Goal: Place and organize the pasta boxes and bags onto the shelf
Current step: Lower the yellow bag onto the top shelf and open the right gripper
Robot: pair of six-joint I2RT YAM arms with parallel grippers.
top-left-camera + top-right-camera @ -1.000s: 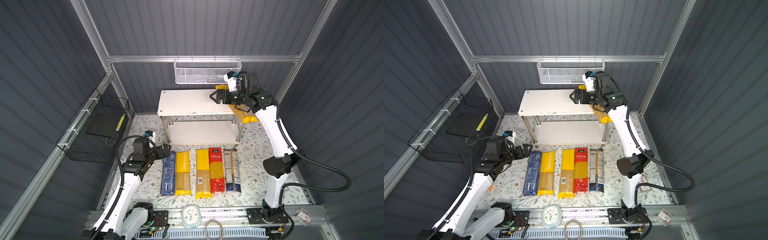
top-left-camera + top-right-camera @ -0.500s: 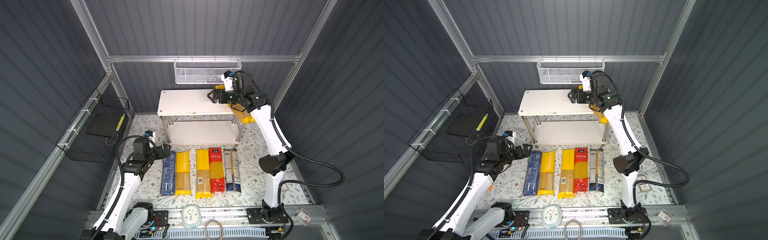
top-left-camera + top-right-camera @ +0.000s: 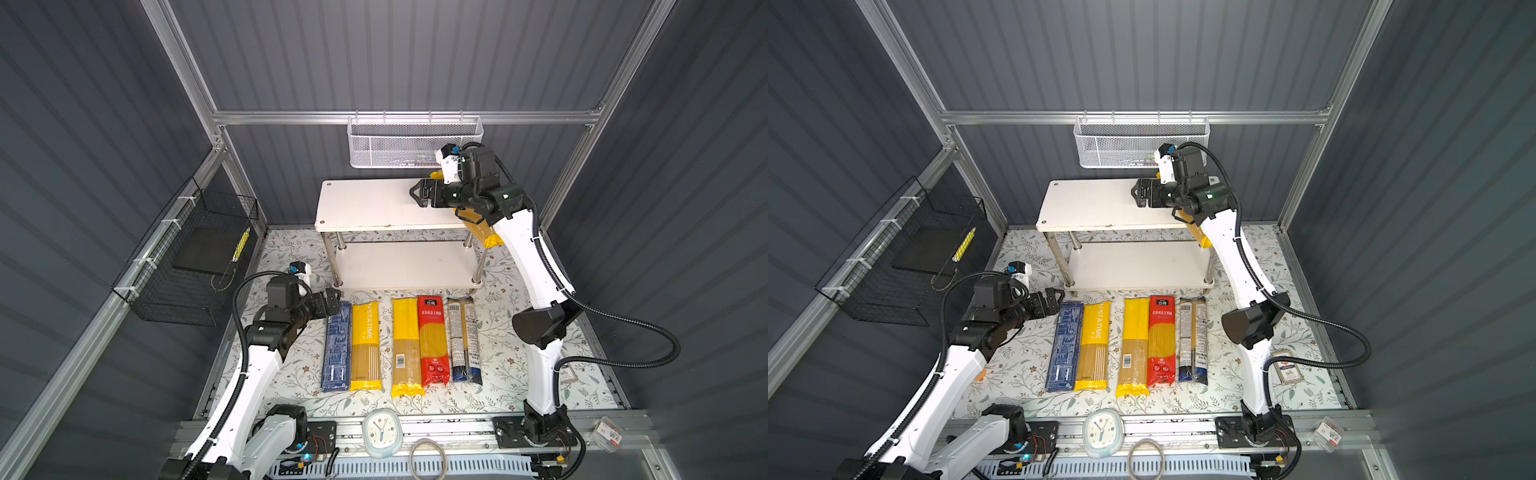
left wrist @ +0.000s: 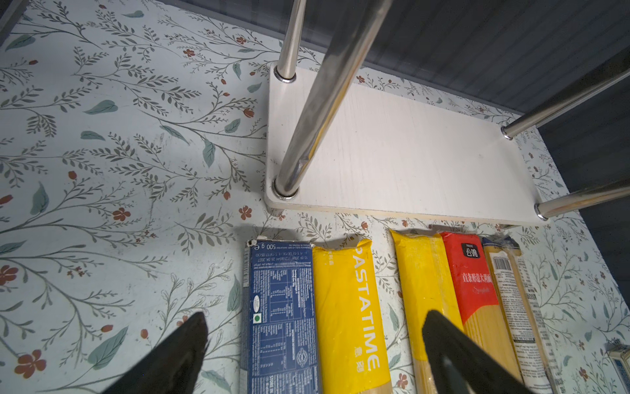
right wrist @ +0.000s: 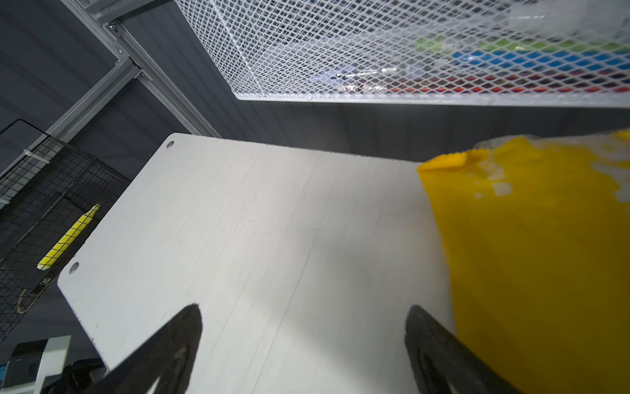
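— What's nearest?
— Five packs lie side by side on the floral mat (image 3: pixel 498 357): blue carton (image 3: pixel 336 347), PASTATIME bag (image 3: pixel 365 345), plain yellow bag (image 3: pixel 405 345), red bag (image 3: pixel 432 338), clear bag (image 3: pixel 463 336). The left gripper (image 4: pixel 315 324) hovers by the carton's shelf-side end, jaws wide, holding nothing.
— And beyond?
— The shelf (image 3: pixel 365 203). A third yellow bag (image 5: pixel 528 256) lies aslant on the right end of its top board, overhanging. The right gripper (image 5: pixel 303 317), spread wide and empty, hovers just beside it.
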